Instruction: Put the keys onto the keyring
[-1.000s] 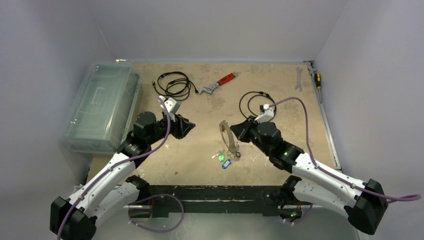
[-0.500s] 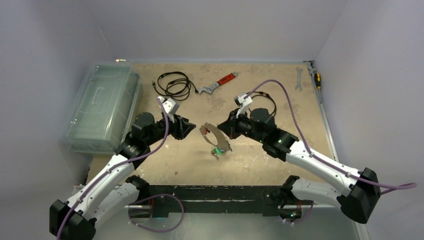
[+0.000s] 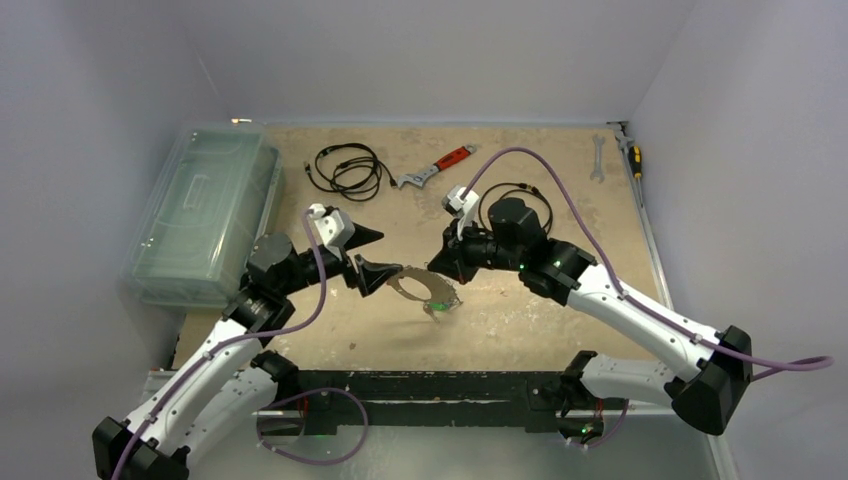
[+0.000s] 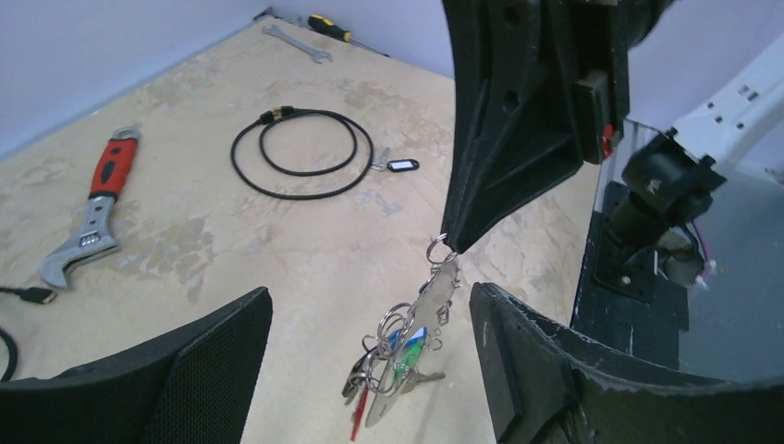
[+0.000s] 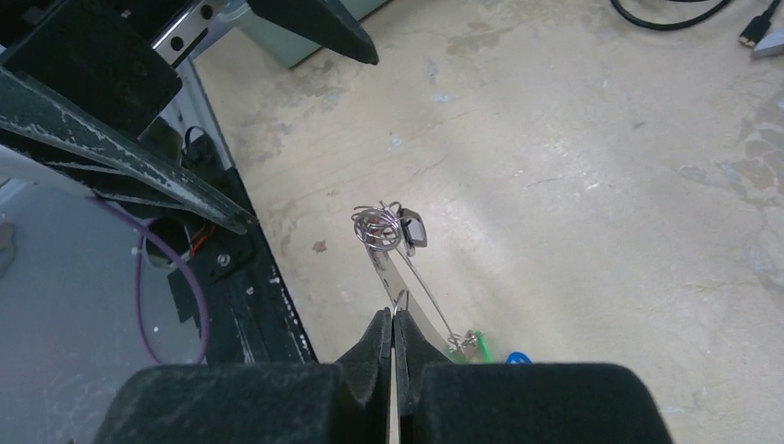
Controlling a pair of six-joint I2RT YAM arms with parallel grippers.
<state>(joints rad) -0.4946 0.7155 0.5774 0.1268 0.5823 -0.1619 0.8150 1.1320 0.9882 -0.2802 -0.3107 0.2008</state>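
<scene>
Above the middle of the table, the right gripper clamps the keyring by its thin edge, keys dangling below. The left gripper is spread wide beside it; a clumsy bump could twist the ring free.

L arm bent, angled in twd centre; L hand jaws wide apart, pointing at R hand. R arm stretched across, wrist dipped; fingertips pinched tight on keyring.
</scene>
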